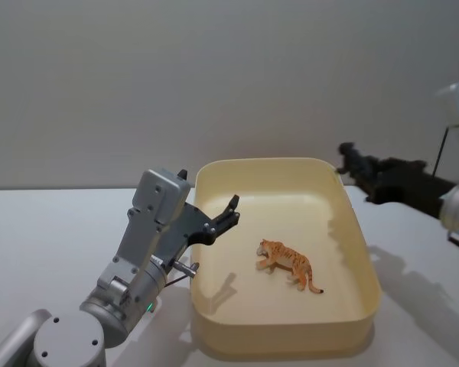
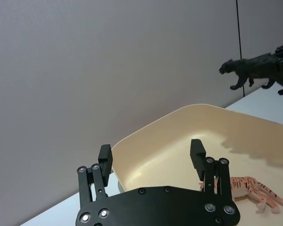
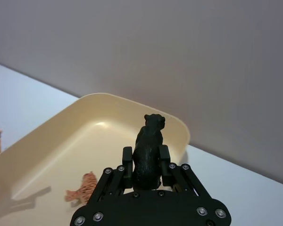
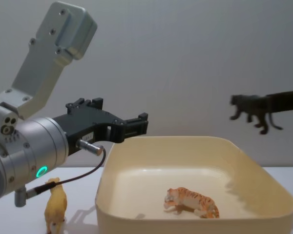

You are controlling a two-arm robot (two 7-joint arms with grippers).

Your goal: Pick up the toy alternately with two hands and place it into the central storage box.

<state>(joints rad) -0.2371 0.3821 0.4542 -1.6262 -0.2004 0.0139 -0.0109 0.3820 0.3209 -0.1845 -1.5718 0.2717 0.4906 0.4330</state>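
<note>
Left gripper (image 1: 231,212), jaws spread and empty, hangs at centre-left over the cream storage box's (image 1: 359,252) left rim. Right gripper (image 3: 145,156), upper right in the head view, clamps a black panther figure (image 1: 350,159) above the box's far right corner. A tiger figure (image 1: 291,264) lies inside.

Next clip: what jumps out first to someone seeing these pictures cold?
A black panther toy hangs in the air above the far right corner of the cream tub, clamped in the right gripper. An orange tiger lies inside the tub, and the left gripper hovers open above its left side.
</note>
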